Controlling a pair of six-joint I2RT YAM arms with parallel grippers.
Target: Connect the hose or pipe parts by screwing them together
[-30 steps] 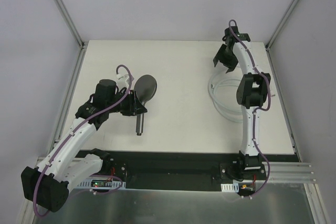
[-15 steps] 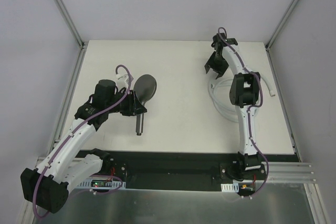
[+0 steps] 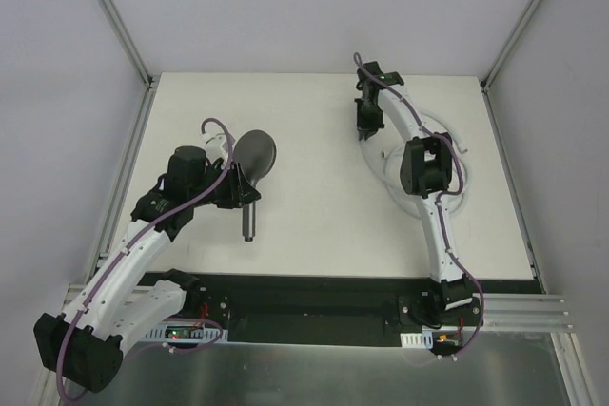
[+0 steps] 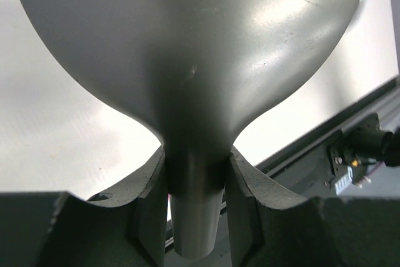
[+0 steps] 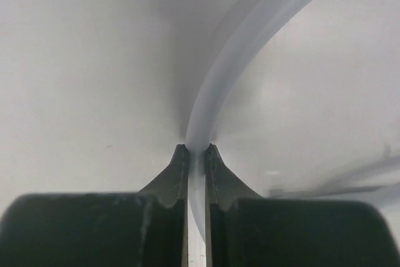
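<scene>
Left fingers (image 4: 147, 201) grip the stiff shower head (image 4: 187, 42) by its neck; right fingers (image 5: 170, 182) pinch the hose (image 5: 250, 35) (limp, probably slippery) — best held near its end.

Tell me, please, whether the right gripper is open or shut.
Shut: the right gripper pinches the hose between its fingers in the wrist view.

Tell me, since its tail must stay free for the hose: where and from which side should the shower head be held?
At the narrow neck of the shower head, where the straight handle flares into the round face, coming across it from the side. The flare should stop slipping and the handle's end is left free. The left claw grips there now.
</scene>
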